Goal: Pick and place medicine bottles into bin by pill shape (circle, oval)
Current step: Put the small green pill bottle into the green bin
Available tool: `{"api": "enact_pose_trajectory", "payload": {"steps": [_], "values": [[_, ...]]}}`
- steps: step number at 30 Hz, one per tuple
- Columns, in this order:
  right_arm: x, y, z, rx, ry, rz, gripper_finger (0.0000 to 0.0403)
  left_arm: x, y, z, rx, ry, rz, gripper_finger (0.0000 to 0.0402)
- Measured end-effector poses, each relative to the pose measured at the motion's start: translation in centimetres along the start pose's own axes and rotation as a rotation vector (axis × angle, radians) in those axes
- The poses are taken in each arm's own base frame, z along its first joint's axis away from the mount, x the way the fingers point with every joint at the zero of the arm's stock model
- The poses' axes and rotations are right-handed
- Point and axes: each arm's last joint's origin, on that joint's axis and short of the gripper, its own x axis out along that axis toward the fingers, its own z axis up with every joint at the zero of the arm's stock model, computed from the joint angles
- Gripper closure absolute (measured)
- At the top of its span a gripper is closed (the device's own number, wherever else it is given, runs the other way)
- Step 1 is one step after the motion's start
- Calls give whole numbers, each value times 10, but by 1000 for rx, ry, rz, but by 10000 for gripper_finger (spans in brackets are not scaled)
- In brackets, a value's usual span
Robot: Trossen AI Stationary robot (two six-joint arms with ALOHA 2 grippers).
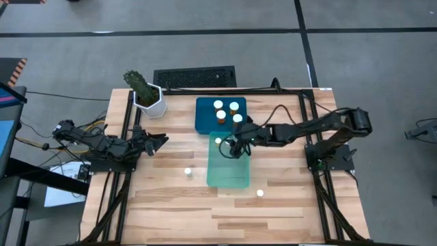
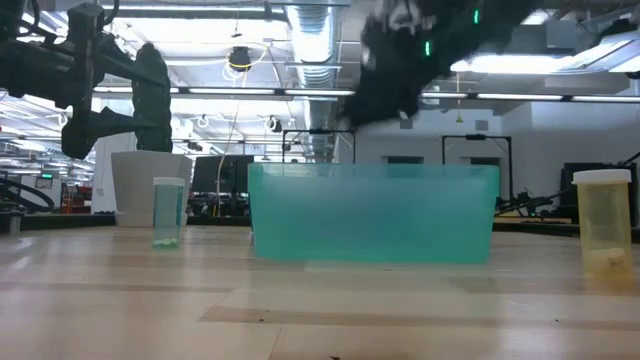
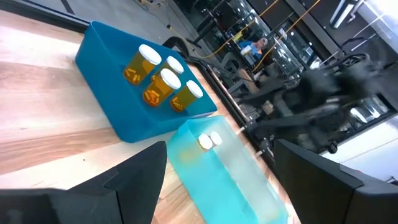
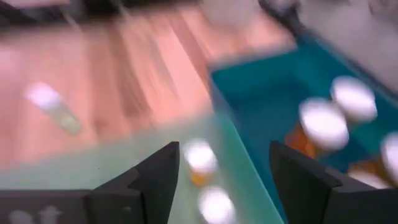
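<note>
Over the pale green bin [image 1: 228,167], we see the right gripper [image 1: 231,147] parted and empty above two bottles [image 3: 209,140] inside; four sit in the blue bin [image 1: 205,117]; withdrawing low, we judge, could topple them

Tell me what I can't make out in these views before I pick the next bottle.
- Pill shapes: too small in the high view, motion-blurred in the right wrist view.
- Contents of the translucent green plastic bin: frosted wall hides them in the low view.
- Right gripper: a dark blur at the low view's top edge.
</note>
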Motion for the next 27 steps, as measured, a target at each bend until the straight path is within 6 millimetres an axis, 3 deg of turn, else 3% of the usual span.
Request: {"api": "enact_pose_trajectory", "payload": {"steps": [5, 12, 18, 27], "values": [[-17, 33, 41, -113, -136, 94, 148, 0, 0, 0, 0, 0, 0, 113], [11, 88, 66, -231, -172, 194, 148, 0, 0, 0, -3, -2, -3, 113], [48, 127, 72, -277, -165, 337, 148, 0, 0, 0, 1, 0, 1, 113], [100, 151, 58, -302, -76, 389, 148, 0, 0, 0, 2, 3, -1, 113]]}}
